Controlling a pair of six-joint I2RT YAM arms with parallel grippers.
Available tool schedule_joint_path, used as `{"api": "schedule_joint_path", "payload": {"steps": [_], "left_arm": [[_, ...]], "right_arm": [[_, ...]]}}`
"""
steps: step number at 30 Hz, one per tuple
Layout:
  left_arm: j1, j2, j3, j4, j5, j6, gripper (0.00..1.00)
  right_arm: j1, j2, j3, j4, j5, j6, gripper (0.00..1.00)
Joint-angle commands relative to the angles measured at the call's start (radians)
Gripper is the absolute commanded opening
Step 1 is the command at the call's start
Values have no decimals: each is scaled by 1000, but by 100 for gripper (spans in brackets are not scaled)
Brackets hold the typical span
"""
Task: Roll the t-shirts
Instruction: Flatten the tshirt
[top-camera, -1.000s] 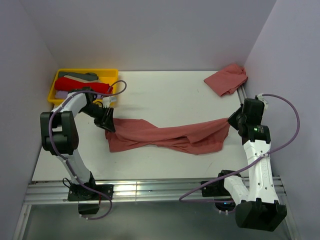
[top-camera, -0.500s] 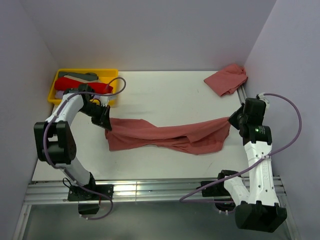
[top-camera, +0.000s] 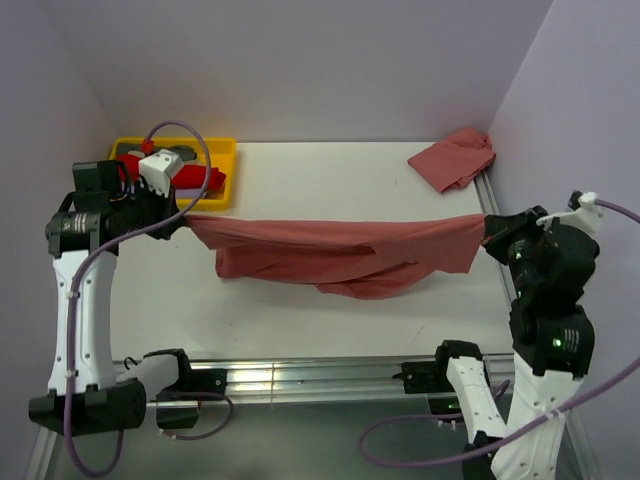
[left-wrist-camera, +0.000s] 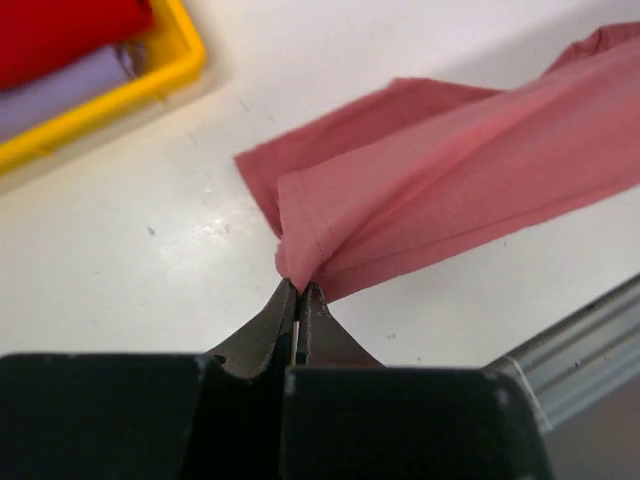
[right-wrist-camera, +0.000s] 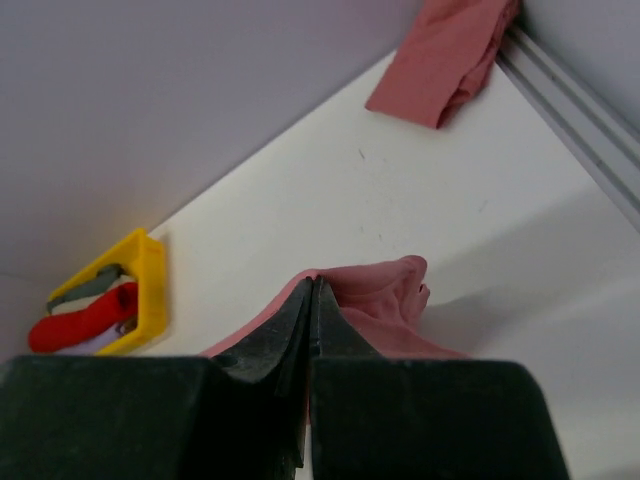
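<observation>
Presently: item one, tee, salmon-red thin cloth, spanning the middle of the surface from 9 o'clock to 3 o'clock. It is lifted at both ends, the top edge drawn nearly straight and the lower folds sagging toward 6 o'clock; whether the sag touches the surface cannot be told. Left hand, at 9 o'clock, fingers together and clamped on a bunched corner of the tee's left end; the wrist view shows the cloth pinched at the very tips. Right hand, at 3 o'clock, likewise closed on the tee's right end, a small fold gathered at its tips. Item two, second tee, same colour, lying crumpled at 1 o'clock against the side rail, well apart from both hands. Item three, yellow tray, at 10 o'clock, holding red and pale cloth; these are shirts already rolled. Progress, as a judgement: partway. The first tee is only held out and stretched; it is twisted and creased, not laid flat, with no roll begun. The second tee is unrolled. Left to do: flatten the first tee and roll it, then do the same for the second.
</observation>
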Motion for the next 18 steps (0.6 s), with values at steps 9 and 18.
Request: {"api": "schedule_joint_path", "payload": {"steps": [9, 18], "left_arm": [[4, -64, 210, 84, -38, -136, 0], [-16, 522, 700, 116, 122, -242, 0]], "right_arm": [[-10, 18, 260, -61, -5, -11, 0], [-10, 358, 146, 305, -183, 47, 0]]}}
